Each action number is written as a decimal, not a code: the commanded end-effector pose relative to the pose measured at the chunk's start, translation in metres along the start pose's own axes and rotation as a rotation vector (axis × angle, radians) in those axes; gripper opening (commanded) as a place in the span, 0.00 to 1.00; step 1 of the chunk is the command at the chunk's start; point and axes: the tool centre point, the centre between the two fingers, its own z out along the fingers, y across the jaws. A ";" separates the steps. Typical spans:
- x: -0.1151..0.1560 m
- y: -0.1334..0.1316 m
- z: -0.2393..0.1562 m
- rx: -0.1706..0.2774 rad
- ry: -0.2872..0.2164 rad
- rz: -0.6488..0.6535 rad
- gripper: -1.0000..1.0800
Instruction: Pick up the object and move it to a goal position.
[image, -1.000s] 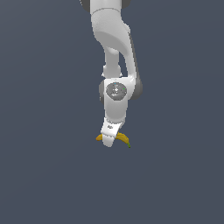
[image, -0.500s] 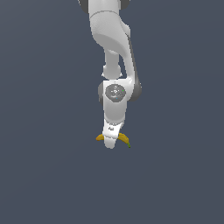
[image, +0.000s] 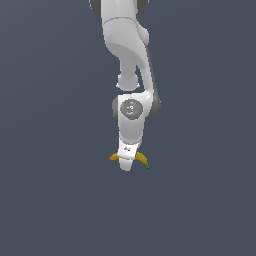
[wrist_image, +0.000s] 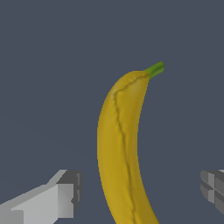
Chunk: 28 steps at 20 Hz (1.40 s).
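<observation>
The yellow banana lies on the dark grey floor, with its green stem tip pointing away from the wrist. In the wrist view it runs lengthwise between the two fingers. My gripper is open and straddles it, with a gap on each side between the pads and the banana. In the exterior view my gripper points down over the banana's middle. Only the orange-brown end and the yellow stem side stick out.
The white arm reaches down from the top of the exterior view. The floor is plain dark grey, with no other objects and no goal marker in view.
The arm has sunk slightly, bringing the gripper a little lower over the banana. The banana has not moved.
</observation>
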 end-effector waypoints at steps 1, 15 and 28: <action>0.000 -0.001 0.012 0.001 0.000 -0.001 0.96; 0.000 0.000 0.039 0.001 0.000 -0.004 0.00; -0.007 -0.001 0.026 0.002 0.001 -0.006 0.00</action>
